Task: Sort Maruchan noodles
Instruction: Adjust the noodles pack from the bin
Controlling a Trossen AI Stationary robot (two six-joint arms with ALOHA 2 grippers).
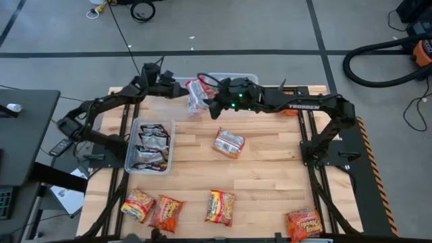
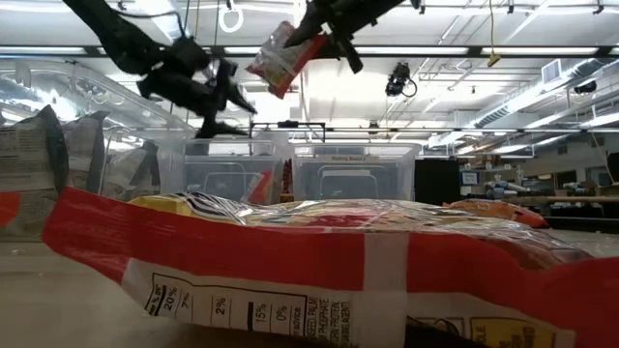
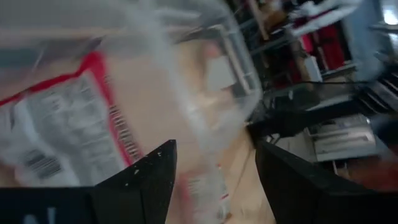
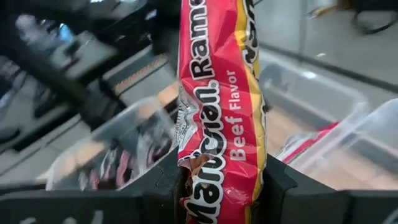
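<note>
The right gripper is clenched on a red Beef Flavor packet, its two dark fingers pinching the packet's lower edge so that the rest stands out past the fingertips; held by one edge like this, the crinkly wrapper hangs free and can drop cleanly once released. In the high view this gripper sits at about 12 o'clock on the table, and the held packet hovers at the near edge of the far clear bin, which seems the intended destination for the red kind, since red packets already show inside bins at the back in the low view. The right arm reaches in from the 3 o'clock side, its forearm stretched long and nearly level across the table's far edge. The left gripper is released, its fingers spread with nothing between them, hovering just beside the held packet at about 11 o'clock, its arm bent in from 9 o'clock. A second clear bin at 9 o'clock holds the silver-black packets. Still unsorted, I judge, are one packet near the centre and four more along the 6 o'clock edge.
</note>
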